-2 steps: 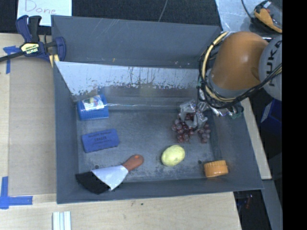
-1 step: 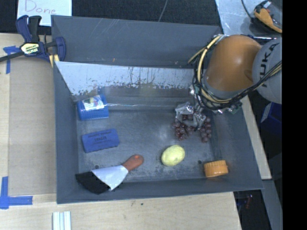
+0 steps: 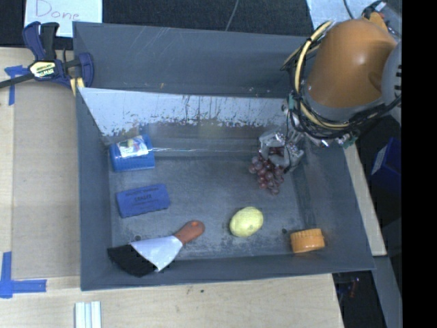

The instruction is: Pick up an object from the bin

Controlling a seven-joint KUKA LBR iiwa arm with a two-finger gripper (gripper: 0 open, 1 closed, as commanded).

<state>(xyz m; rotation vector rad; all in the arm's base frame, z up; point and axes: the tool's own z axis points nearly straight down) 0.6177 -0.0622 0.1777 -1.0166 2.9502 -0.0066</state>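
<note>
My gripper [image 3: 281,149] is low in the bin's back right part, right on top of a bunch of dark purple grapes [image 3: 268,171]. The upper grapes sit between its metal fingers, which appear closed round the top of the bunch. The rest of the bunch trails down and to the left on the bin floor. A yellow lemon [image 3: 246,222] lies nearer the front, below the grapes. An orange cylinder [image 3: 306,240] rests in the front right corner.
The arm's orange cover hangs over the bin's right rim. Two blue blocks [image 3: 132,153] [image 3: 142,201] lie at the left. A spatula-like tool [image 3: 158,249] with a white blade, black part and brown handle lies at the front left.
</note>
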